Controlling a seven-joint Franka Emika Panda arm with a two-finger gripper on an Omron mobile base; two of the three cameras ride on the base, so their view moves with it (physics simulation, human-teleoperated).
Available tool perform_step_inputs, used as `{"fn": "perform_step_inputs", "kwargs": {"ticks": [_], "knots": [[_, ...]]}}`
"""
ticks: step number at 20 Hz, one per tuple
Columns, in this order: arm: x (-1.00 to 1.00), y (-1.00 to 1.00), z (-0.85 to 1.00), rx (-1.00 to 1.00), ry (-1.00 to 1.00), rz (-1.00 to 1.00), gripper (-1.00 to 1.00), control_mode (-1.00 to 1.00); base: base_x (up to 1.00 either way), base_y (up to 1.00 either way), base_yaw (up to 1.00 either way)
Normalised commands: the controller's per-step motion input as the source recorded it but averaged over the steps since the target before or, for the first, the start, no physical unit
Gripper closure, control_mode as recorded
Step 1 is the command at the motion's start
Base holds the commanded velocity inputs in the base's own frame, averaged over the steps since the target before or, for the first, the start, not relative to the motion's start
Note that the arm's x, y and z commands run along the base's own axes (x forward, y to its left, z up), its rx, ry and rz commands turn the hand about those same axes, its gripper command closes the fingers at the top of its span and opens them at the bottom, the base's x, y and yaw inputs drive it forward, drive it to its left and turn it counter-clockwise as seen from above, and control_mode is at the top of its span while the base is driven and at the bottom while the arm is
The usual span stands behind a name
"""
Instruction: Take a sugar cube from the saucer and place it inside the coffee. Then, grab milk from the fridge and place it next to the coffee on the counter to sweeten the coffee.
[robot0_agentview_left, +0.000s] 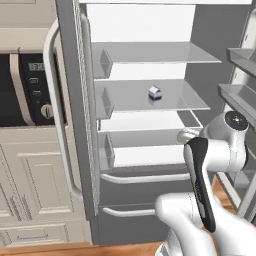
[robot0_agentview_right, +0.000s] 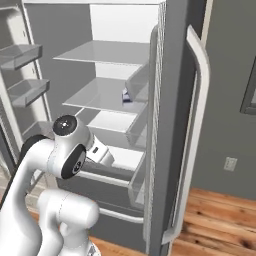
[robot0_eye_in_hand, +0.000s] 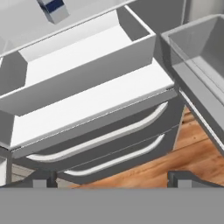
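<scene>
In front of the fridge (robot0_agentview_left: 75, 100), whose doors stand swung wide, the milk stage of the task is judged to be in hand: the interior is exposed, but the carton has not yet been taken. Nothing can be said of the sugar step, since saucer, mug and bench are outside what is pictured. The milk (robot0_agentview_left: 154, 92), a small white carton with a blue band, is seen standing alone on the fridge's middle glass shelf (robot0_agentview_left: 170, 100), a little back from that shelf's front edge; in the right base view it is glimpsed partly hidden behind a rack of the open right-hand door, and in the hand view it sits at the very top, cut by the edge (robot0_eye_in_hand: 52, 8). The glass shelf above the milk is seen to carry nothing, and the white bin (robot0_eye_in_hand: 83, 65) below it is likewise without contents, as are the door racks (robot0_agentview_left: 240, 95) on the open door. The two lower drawers (robot0_eye_in_hand: 109, 144), under that bin, are shut, so what they hold cannot be told. The end effector (robot0_eye_in_hand: 111, 179) is held low before the fridge, below the level of the milk and well apart from it, with its tips spread wide and nothing between them. What is left, as judged: raising and reaching in to the middle shelf, closing on the carton, and carrying it away from the fridge to be set beside the coffee.
</scene>
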Motion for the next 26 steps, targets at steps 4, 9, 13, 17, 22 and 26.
{"fn": "perform_step_inputs", "kwargs": {"ticks": [4,9,13,17,22,26], "knots": [[0.00,0.00,0.00,0.00,0.00,0.00,-1.00,1.00,0.51,0.05,-0.05],[0.00,0.00,0.00,0.00,0.00,0.00,-1.00,1.00,0.51,0.13,-0.01],[0.00,0.00,0.00,0.00,0.00,0.00,-1.00,1.00,0.51,0.05,0.00],[0.00,0.00,0.00,0.00,0.00,0.03,-1.00,-1.00,0.10,0.00,0.03],[0.18,0.00,0.01,0.00,-0.04,0.00,-1.00,-1.00,0.00,0.00,0.00],[0.33,0.00,0.15,-0.01,-0.15,0.01,-1.00,-1.00,0.00,0.00,0.00]]}}
